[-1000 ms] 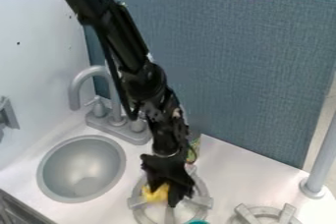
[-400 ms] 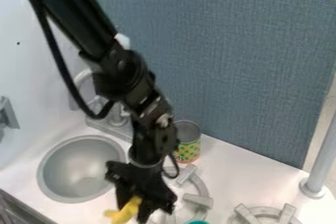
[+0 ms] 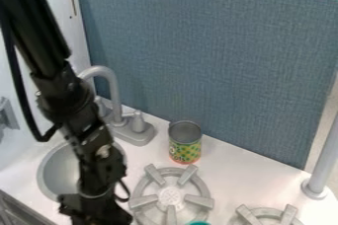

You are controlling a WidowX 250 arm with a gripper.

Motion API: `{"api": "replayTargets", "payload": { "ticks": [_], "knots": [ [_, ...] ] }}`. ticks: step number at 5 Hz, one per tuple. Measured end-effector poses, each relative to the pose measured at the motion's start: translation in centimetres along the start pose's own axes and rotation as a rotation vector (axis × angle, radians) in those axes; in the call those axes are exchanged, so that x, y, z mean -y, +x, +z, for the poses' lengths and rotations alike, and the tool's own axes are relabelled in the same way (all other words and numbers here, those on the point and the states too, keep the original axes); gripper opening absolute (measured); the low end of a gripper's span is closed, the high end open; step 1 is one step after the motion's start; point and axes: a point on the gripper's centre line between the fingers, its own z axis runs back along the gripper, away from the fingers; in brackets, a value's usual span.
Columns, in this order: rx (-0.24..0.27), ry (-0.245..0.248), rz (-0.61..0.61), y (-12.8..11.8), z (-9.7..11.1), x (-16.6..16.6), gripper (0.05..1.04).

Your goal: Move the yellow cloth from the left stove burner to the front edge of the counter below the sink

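Note:
The black gripper (image 3: 98, 211) hangs at the bottom edge, left of centre, over the counter's front part. It is in front of and below the round sink basin (image 3: 57, 174), whose right side the arm covers. To its right is a grey stove burner (image 3: 170, 196), apart from it. Behind the burner an open can (image 3: 185, 151) with a green and yellow patterned side stands upright.
A grey faucet (image 3: 113, 88) rises behind the sink. At the bottom right is a second burner (image 3: 267, 213), with a grey post (image 3: 319, 169) beyond it. Part of a teal object (image 3: 198, 223) shows at the front edge. A blue panel (image 3: 218, 61) backs the counter.
The arm and gripper have moved left and toward the front, off the burner. A yellow thing at the gripper went left and frontward with it between the two earlier frames. The can has come fully into sight.

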Motion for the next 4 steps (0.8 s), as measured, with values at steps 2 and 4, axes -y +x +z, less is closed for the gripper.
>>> {"api": "replayTargets", "payload": {
  "ticks": [2, 4],
  "knots": [
    [0.023, 0.021, 0.049, 1.7, -1.7, -2.8, 0.457],
    [-0.001, -0.054, -0.01, 4.4, -4.5, -2.5, 0.457]
  ]
}}
